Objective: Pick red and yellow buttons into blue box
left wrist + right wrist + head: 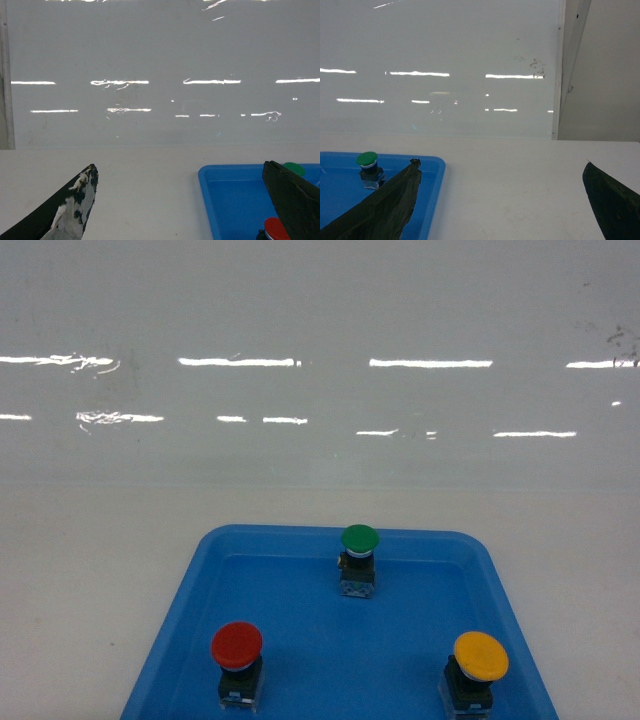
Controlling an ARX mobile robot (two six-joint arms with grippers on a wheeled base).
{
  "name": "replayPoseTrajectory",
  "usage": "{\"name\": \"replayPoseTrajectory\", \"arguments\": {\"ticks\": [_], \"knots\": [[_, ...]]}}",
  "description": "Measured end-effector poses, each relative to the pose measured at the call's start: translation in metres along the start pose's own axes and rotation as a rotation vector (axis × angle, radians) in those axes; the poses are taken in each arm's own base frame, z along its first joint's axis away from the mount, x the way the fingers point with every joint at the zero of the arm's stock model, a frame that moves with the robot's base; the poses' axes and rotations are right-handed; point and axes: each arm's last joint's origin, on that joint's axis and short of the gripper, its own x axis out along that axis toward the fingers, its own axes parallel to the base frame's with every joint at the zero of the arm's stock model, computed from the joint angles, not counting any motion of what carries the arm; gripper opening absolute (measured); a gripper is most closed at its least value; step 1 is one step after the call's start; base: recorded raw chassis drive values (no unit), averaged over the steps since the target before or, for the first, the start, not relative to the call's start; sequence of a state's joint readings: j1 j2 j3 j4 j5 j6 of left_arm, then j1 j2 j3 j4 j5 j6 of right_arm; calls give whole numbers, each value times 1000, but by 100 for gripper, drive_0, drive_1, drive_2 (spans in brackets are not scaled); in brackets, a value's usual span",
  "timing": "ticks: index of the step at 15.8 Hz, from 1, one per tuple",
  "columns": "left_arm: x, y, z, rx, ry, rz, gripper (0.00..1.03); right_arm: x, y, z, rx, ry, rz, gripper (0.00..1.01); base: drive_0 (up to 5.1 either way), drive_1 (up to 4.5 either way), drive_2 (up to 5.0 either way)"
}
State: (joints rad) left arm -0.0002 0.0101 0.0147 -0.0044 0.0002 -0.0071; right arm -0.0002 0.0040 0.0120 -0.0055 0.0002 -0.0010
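Red button (237, 644) — near left of the shallow blue tray (300, 640), standing upright on its black-and-silver base, long axis vertical, cap facing up and slightly toward the viewer. Seen also at the lower edge of the left wrist view, partly hidden behind a gripper finger.

Yellow button (481, 656) — near right of the same tray, upright, long axis vertical, well apart from the red one.

Green button (359, 539) — far middle of the tray, just inside the back rim, upright.

Blue box — the tray itself, in every view.

Left gripper (185, 200): fingers spread wide, one dark finger (70, 210) with worn white patches over bare bench, the other over the tray's left part; nothing between them.

Right gripper (505, 200): fingers likewise wide apart, the left finger (385, 205) over the tray's right edge, the other over the bench; holding nothing.

Bench (90, 580): pale off-white, matte, carrying the tray.

Behind the bench, a glossy white wall panel (320, 300) with rows of reflected ceiling lights and a few dark smudges at upper right. In the right wrist view, a white vertical post (560, 75) ends the panel, plain wall beyond.
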Motion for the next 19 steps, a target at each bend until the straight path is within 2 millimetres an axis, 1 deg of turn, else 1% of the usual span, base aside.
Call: {"name": "replayPoseTrajectory", "arguments": {"ticks": [17, 19], "knots": [[0, 0, 0, 0, -2, 0, 98, 0, 0, 0, 0, 0, 0, 98, 0, 0, 0], [0, 1, 2, 7, -18, -21, 98, 0, -1, 1, 1, -8, 7, 98, 0, 0, 0]]}}
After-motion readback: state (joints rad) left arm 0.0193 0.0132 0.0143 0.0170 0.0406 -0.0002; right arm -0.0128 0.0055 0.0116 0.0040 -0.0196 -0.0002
